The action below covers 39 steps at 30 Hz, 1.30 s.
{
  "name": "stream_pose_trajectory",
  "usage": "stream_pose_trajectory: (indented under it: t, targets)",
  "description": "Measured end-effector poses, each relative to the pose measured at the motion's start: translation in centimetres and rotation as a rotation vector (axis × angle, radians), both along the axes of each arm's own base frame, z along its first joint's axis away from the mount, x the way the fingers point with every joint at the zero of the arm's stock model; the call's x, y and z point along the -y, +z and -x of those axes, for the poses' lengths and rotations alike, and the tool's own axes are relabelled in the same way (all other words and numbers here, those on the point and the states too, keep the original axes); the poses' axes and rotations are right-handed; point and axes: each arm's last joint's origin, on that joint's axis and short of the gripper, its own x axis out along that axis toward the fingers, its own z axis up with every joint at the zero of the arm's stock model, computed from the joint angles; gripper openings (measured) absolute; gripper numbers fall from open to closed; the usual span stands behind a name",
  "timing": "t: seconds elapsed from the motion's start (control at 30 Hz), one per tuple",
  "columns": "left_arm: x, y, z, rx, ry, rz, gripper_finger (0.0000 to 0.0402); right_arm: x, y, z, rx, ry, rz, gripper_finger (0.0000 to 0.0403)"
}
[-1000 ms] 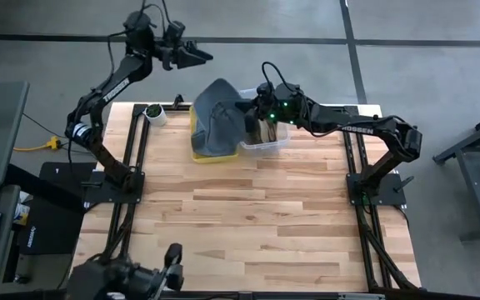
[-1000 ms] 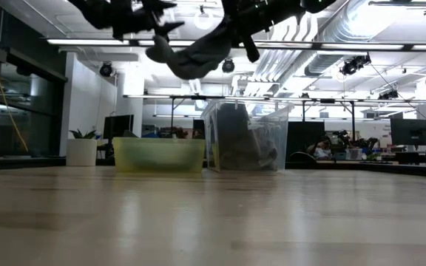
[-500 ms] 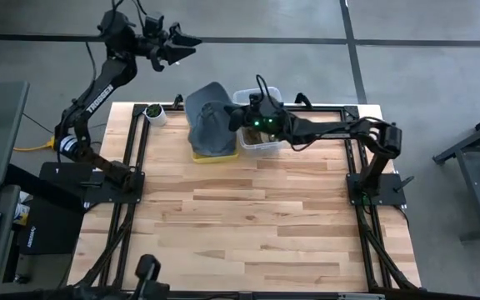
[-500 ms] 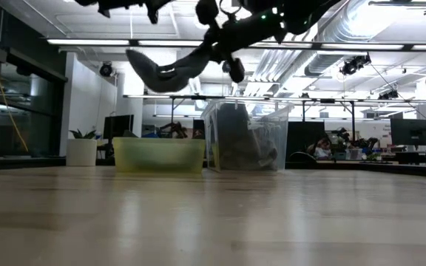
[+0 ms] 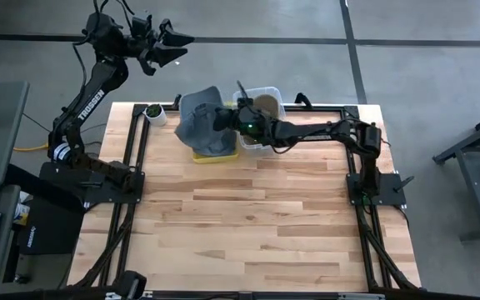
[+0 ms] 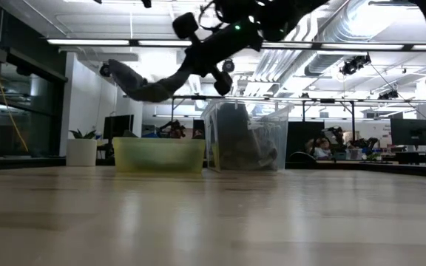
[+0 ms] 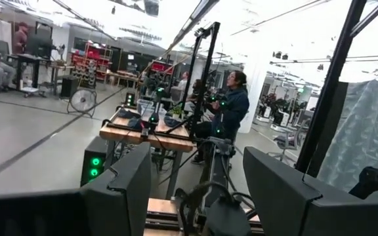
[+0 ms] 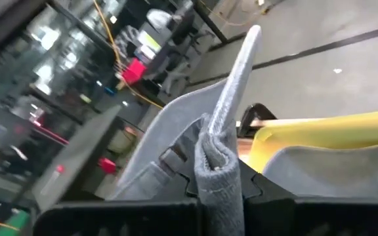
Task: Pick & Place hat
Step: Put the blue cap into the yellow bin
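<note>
The grey hat (image 5: 198,119) hangs in the air above the yellow bin (image 5: 212,152) at the table's far edge; the low view shows the hat (image 6: 143,85) well above the yellow bin (image 6: 158,155). My right gripper (image 5: 226,118) reaches in from the table's right and is shut on the hat. My left gripper (image 5: 173,42) is raised beyond the table's far left corner, open and holding nothing; its fingers (image 7: 120,193) show spread apart in its own wrist view. My right gripper (image 8: 218,196) pinches a bunched fold of the hat's grey fabric (image 8: 216,154) between its two fingers. It comes in roughly level from the table's right. The hat is lifted clear, and its free part (image 6: 124,75) sticks out toward the table's left beyond the fingers.
A clear plastic bin (image 5: 262,125) with dark things inside stands right beside the yellow bin, under my right arm. A small white plant pot (image 5: 153,113) stands at the far left corner. The near and middle wooden tabletop (image 5: 248,217) is bare.
My right gripper has carried the hat toward the table's left, from beside the clear bin to over the yellow bin, and the hat has swung out leftward. My left arm has drawn back farther toward the far left, away from the table.
</note>
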Motion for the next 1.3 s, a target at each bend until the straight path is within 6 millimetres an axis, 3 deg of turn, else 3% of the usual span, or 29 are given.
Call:
stream_pose_trajectory:
  t: [0.27, 1.0, 1.3]
  targets:
    - [-0.2, -0.5, -0.1, -0.03, 0.004, 0.049, 0.0201, 0.3, 0.8, -1.5, -0.152, -0.04, 0.011, 0.0005]
    - [-0.3, -0.5, -0.1, -0.021, 0.032, 0.05, 0.0201, 1.0, -0.8, -1.3, -0.235, -0.035, -0.079, 0.0006]
    - [-0.3, -0.5, -0.1, -0.02, 0.035, 0.048, 0.0201, 1.6, -0.7, -1.2, -0.227, 0.005, -0.092, 0.0049]
